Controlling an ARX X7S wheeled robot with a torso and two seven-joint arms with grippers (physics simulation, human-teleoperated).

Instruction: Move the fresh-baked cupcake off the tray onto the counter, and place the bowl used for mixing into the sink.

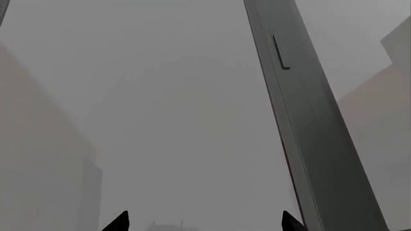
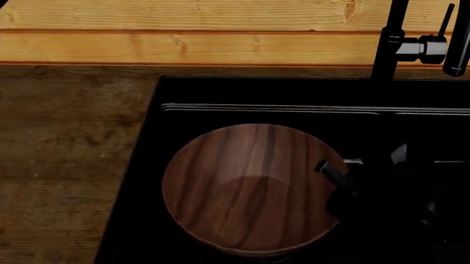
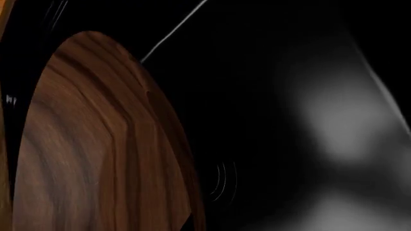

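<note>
Now bowl (image 2: 250, 187) dark streaky wood, upright inside black sink (image 2: 140, 165).

The head view is dim below and warm on the yellowish pine wall boards (image 2: 184, 33). The deep black sink basin (image 2: 220, 93) swallows detail. The left wrist view is hazy grey; the right wrist view shows soft, blurred glare.

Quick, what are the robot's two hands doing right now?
Left gripper: open, holding nothing.
Right gripper: at the rim of the bowl in the sink; cannot tell if it grips.
</note>
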